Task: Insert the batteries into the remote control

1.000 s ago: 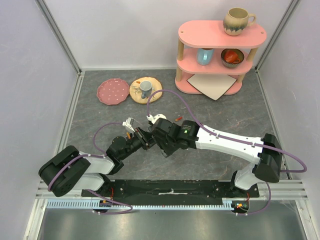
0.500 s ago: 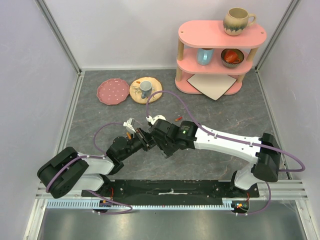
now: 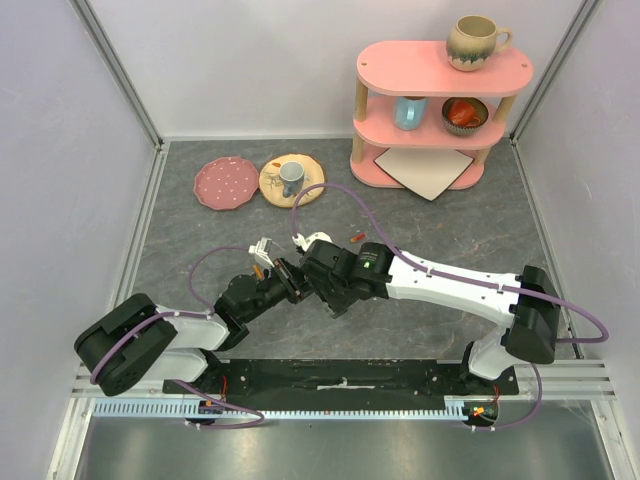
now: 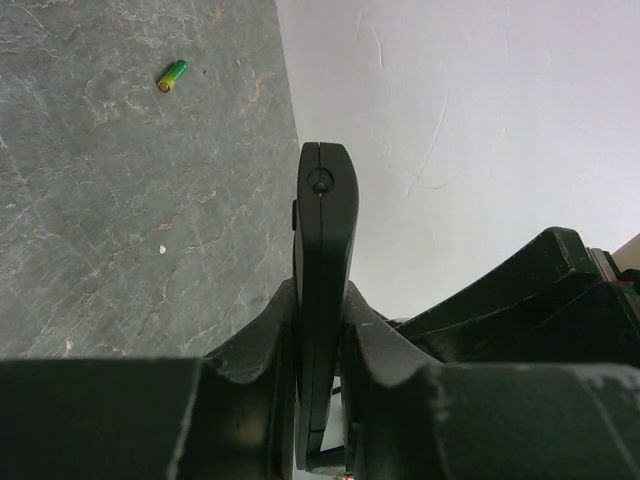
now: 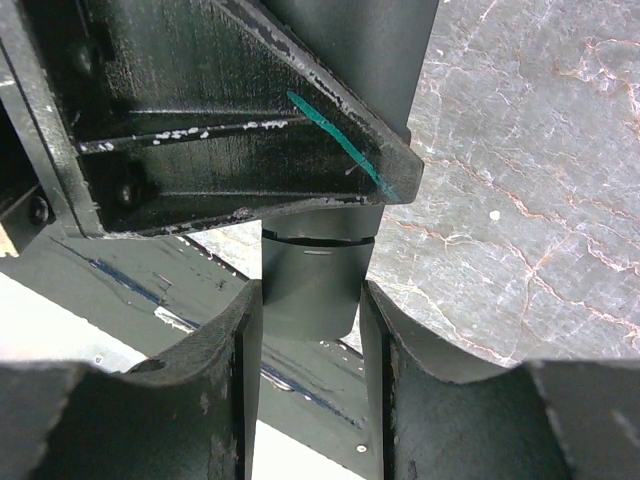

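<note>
We see two black tools meeting above the middle of a grey, marble-veined bench (image 4: 120, 220). The left tool (image 4: 320, 296) is clenched on the flat faces of the remote control (image 4: 325, 220), a slim, smooth black plastic bar with a rounded tip. The right tool (image 5: 311, 292) grips the same bar across its width. A tiny green battery (image 4: 172, 75), a cylinder, lies on the bench, well apart.

Grey marbled tabletop (image 3: 480, 230); pale walls (image 3: 250, 70); pink shelf (image 3: 410, 65) at back.

1 overhead, 2 wrist close-ups on the remote (image 4: 322, 240)
</note>
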{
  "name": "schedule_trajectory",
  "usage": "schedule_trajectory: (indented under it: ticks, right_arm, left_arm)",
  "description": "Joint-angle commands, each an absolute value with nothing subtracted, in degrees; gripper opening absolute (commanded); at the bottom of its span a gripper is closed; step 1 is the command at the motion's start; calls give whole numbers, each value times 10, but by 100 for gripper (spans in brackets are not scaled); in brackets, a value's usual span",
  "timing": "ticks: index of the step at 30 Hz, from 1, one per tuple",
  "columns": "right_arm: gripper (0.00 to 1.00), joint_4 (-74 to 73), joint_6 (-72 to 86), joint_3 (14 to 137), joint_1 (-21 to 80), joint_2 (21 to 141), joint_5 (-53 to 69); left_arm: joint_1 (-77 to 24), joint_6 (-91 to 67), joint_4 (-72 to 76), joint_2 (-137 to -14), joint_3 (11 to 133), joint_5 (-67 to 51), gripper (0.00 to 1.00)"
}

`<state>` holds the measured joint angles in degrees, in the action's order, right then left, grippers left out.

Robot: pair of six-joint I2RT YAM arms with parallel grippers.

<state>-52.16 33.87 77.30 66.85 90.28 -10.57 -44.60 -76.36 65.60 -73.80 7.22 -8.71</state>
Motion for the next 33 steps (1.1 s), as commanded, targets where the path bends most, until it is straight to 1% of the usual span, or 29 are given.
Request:
schedule_trajectory:
  ticks: [1, 9, 27, 30, 33]
  right_arm:
    - [20, -493, 332, 787, 662, 921, -131]
    - [19, -490, 327, 804, 648, 925, -138]
    - [18, -484, 317, 817, 614, 918, -136]
    - [20, -483, 312, 812, 614, 911, -127]
    - [24, -481, 306, 806, 614, 900, -120]
  left_arm:
    - [-469, -781, 758, -708, 112, -127, 2]
    - [-477, -783, 789, -730, 114, -137, 2]
    - [-496, -783, 793, -738, 115, -129, 2]
    - [-495, -781, 792, -737, 113, -121, 2]
    - [-495, -780, 789, -732, 106, -109, 2]
